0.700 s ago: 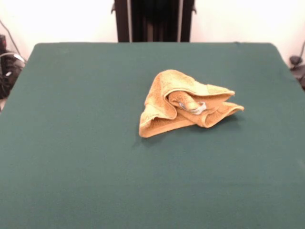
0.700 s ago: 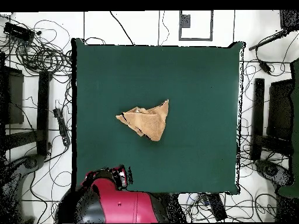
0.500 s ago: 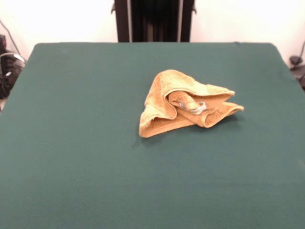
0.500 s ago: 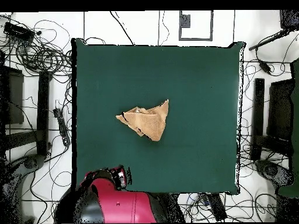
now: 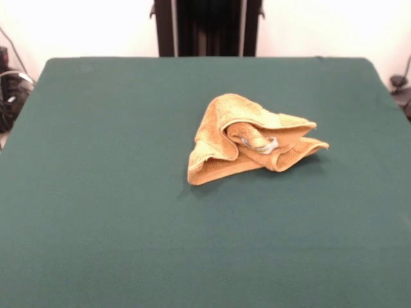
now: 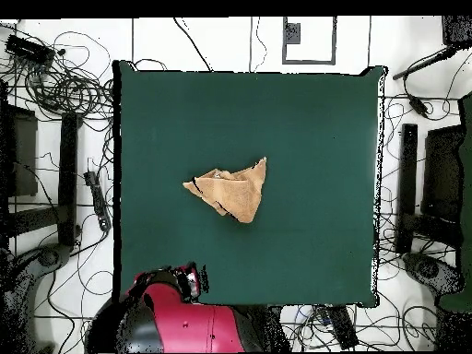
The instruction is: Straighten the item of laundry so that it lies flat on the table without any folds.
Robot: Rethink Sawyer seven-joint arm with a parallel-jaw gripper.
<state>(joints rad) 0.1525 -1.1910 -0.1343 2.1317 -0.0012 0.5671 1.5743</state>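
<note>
Laundry (image 5: 247, 139) sits bunched in a folded heap near the middle of the table (image 5: 115, 212). Unfolding has not begun; the arm (image 6: 175, 318) waits drawn back, its claw's state unreadable. Next, a loose corner needs gripping.

Towel (image 5: 247, 138): inner layers hidden by its own folds; grey tag (image 5: 264, 145) partly tucked. Arm (image 6: 184, 318): gripper concealed. Table (image 5: 96, 192): near edge cut off.
</note>
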